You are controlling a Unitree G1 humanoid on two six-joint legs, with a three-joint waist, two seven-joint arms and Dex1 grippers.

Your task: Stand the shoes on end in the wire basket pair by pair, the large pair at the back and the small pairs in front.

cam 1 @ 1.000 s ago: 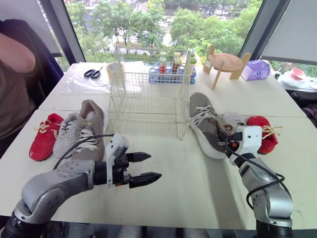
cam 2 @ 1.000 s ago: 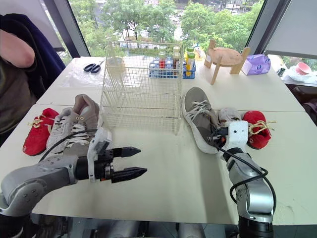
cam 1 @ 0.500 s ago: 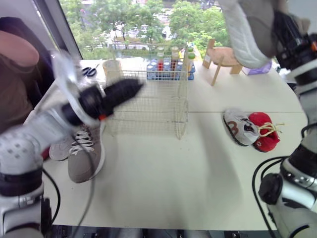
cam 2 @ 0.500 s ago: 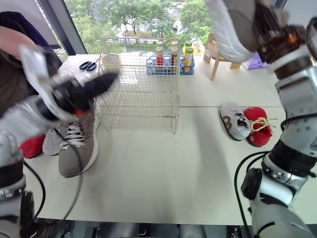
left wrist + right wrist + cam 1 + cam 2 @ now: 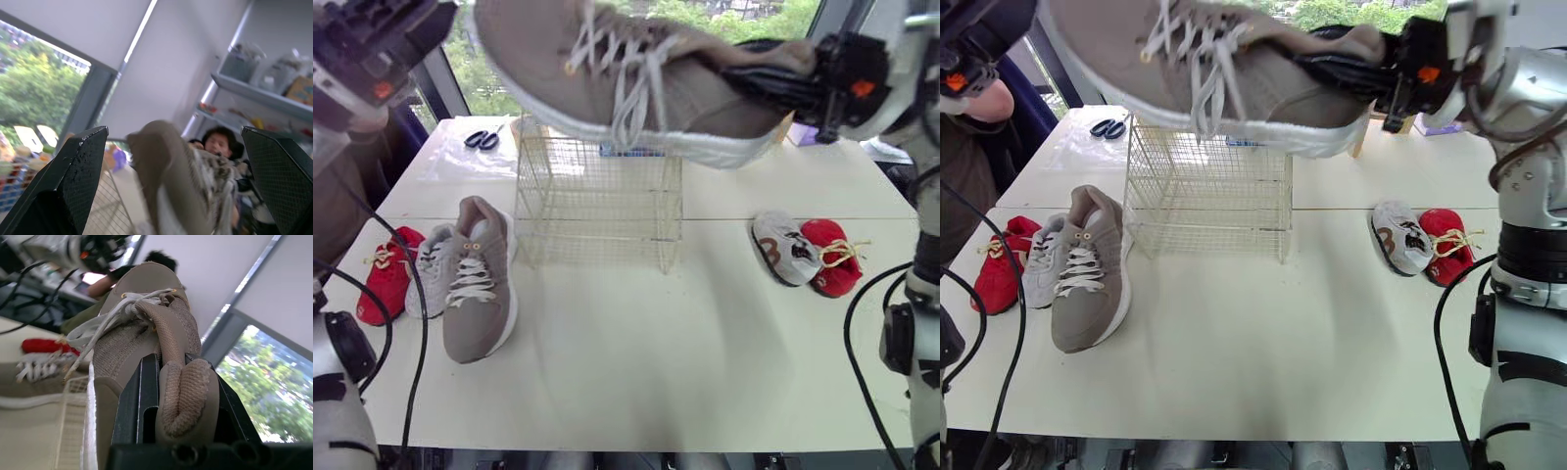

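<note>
Right pincer (image 5: 183, 401) is clenching the heel collar of the large taupe shoe (image 5: 636, 78) and holding it roughly level in the air above the wire basket (image 5: 597, 201). Left pincer (image 5: 173, 132) is standing released, fingers spread wide at the shoe's toe; whether they touch it cannot be told. The matching shoe (image 5: 478, 284) is lying on the worktop (image 5: 656, 343) left of the basket, and two small shoes (image 5: 808, 255) are lying to its right.

Both arms are held high: one gripper clamped, the other spread.
The right gripper (image 5: 182, 382) is held at head height and pointed across toward the robot's left, its black fingers (image 5: 773, 83) closed on the heel collar of a large grey shoe (image 5: 636, 78). The left gripper (image 5: 173, 132) is held up at the upper left with its fingers set wide apart.
</note>
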